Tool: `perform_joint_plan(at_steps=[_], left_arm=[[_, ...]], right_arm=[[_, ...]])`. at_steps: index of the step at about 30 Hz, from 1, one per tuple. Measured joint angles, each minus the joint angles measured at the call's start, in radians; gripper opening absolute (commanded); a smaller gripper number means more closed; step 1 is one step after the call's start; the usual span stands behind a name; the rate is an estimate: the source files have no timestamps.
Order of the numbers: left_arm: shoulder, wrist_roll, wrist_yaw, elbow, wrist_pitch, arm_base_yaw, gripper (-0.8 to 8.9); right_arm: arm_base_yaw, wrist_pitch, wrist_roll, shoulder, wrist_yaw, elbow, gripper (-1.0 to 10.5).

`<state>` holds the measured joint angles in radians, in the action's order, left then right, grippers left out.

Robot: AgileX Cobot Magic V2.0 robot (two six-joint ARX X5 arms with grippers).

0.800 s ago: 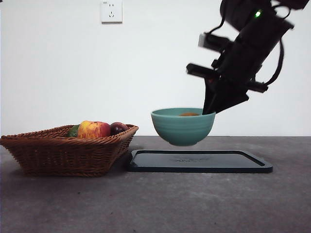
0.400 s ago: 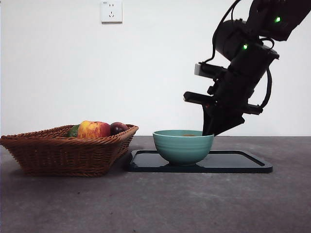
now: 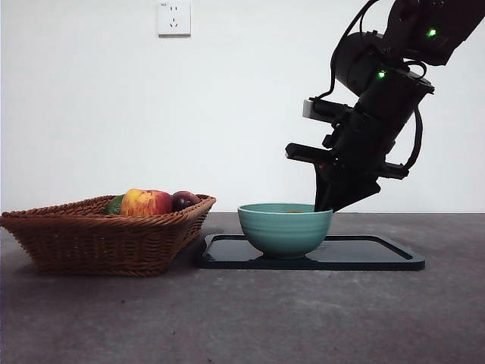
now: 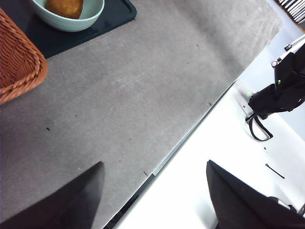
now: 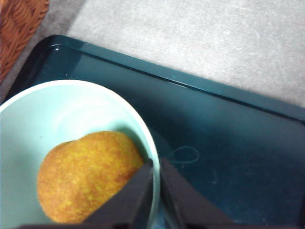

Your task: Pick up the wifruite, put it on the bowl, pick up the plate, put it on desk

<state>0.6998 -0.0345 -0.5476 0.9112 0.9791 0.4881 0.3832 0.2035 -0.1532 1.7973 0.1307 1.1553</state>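
Presently on view, item by item.

Bowl (image 3: 285,230): pale teal, ridged outside, standing upright on the black tray (image 3: 379,255), toward the tray's end nearer the basket. Its base meets the tray surface in the front view.

Fruit (image 5: 88,174): one round orange piece with a rough skin, lying inside the bowl. From the front only a thin sliver shows above the rim; the right wrist view shows most of it, with the lower right part hidden by the gripper's jaws.

Right gripper (image 5: 156,188): reaches down from above to the bowl's rim on the side away from the basket. The jaws are closed to a narrow slit with the bowl's wall between them, one jaw inside and one outside. The fingertips are hidden behind the rim in the front view.

Left gripper (image 4: 155,186): jaws spread wide with nothing between them, hovering over the desk (image 3: 242,318) near its edge, well apart from the bowl.

Wicker basket (image 3: 106,235): brown, just beside the tray, holding a red-yellow apple (image 3: 145,202), a dark red fruit (image 3: 184,199) and something green, mostly hidden.

Wall socket (image 3: 173,17): partly cut off at the top.
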Motion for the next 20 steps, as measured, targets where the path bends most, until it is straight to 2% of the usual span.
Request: perform_joint_plan(at_steps=[3,9,15,20], left_arm=[[0.0,0.0,0.0,0.0,0.0,0.0,3.41],[0.0,0.0,0.0,0.0,0.0,0.0,3.41],[0.0,0.002,0.0,0.0,0.0,0.0,3.41],[0.0,0.004,0.0,0.0,0.0,0.0,3.41]], right_arm=[[0.0,0.002,-0.002,0.0,0.0,0.002,2.4],[0.0,0.029,-0.008,-0.037,-0.002,0.002,2.4],[0.0,0.064,-0.008,-0.193,-0.004,0.004,2.4],[0.002,0.164,-0.008,-0.349,0.01,0.005,2.4]])
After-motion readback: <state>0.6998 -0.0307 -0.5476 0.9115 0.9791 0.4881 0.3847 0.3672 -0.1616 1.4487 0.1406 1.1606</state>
